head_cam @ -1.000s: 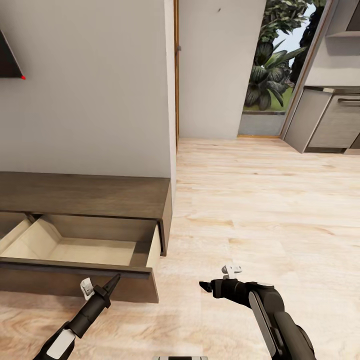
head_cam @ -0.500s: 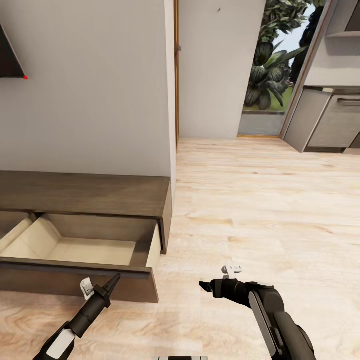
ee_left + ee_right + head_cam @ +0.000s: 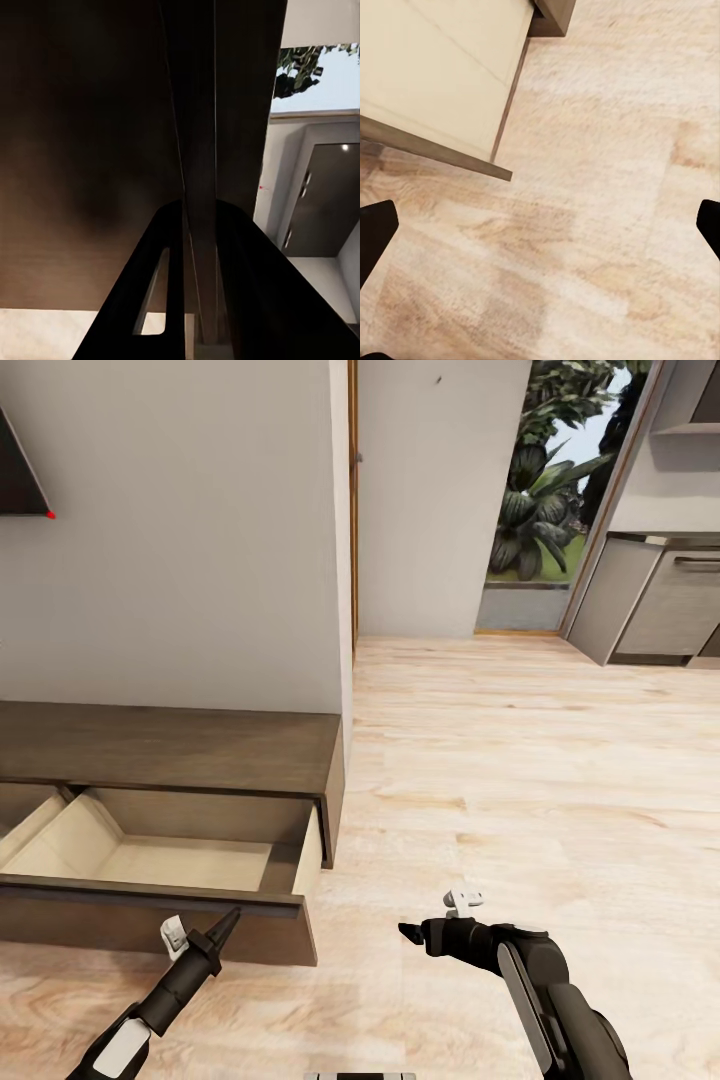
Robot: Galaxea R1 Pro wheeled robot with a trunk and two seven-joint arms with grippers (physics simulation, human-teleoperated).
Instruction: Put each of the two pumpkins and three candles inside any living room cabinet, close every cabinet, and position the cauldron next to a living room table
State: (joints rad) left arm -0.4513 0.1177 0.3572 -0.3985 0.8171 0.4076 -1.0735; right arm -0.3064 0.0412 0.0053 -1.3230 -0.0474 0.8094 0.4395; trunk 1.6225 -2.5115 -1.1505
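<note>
1. At the cabinet [image 3: 200, 760], a drawer [image 3: 170, 850] hangs open, empty.
2. Left gripper [image 3: 222, 932] pinches the drawer front's edge; right gripper [image 3: 430, 930] is wide open, holding nothing.
3. Push straight and square so it doesn't jam.

The cabinet's [image 3: 170, 750] open drawer [image 3: 150, 855] jutted out over the floor [image 3: 520, 760], its pale interior bare and reachable from above. The left gripper [image 3: 225, 925] sat right at the drawer's dark front panel [image 3: 140, 920], which blocked forward travel. The right gripper [image 3: 412, 932], fingertips spread wide, had open wood floor on all sides but the drawer's.
</note>
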